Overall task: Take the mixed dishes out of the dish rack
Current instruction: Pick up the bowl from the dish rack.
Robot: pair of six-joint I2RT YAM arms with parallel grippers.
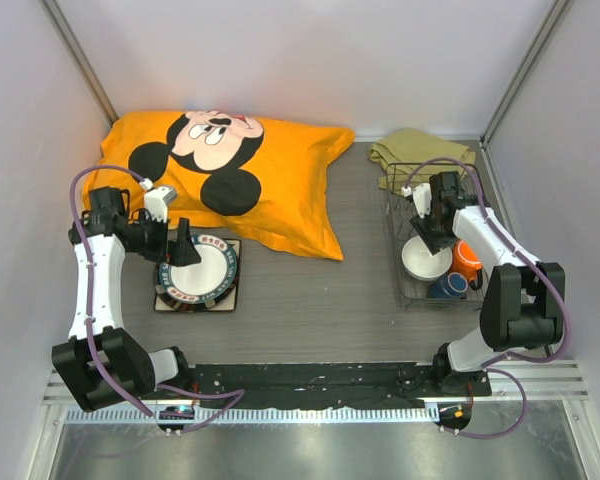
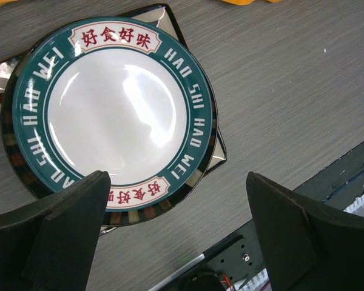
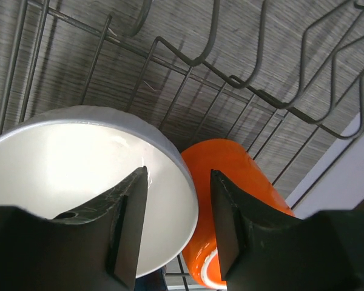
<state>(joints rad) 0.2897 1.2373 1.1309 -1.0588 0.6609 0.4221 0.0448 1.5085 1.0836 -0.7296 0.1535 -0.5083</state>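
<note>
The dish rack [image 1: 398,270] stands at the right and holds a white bowl [image 1: 425,262], an orange mug [image 1: 467,258] lying on its side and a small dark-blue cup [image 1: 452,287]. My right gripper [image 3: 179,206] reaches into the rack with its jaws open astride the bowl's [image 3: 67,157] rim. One finger is inside the bowl and the other is over the mug [image 3: 230,163]. At the left, the white plate with a dark patterned rim [image 2: 115,109] lies on the brown dark-rimmed plate [image 2: 139,213], which lies on the square plate [image 2: 215,159]. My left gripper [image 2: 176,236] hangs wide open over the stack's far edge, holding nothing.
An orange cartoon pillow [image 1: 230,170] lies at the back left, close behind the plate stack. An olive-green folded cloth [image 1: 420,150] sits behind the rack. Rack wires [image 3: 188,60] rise close around my right gripper. The arms' black base rail [image 2: 261,242] runs along the near edge.
</note>
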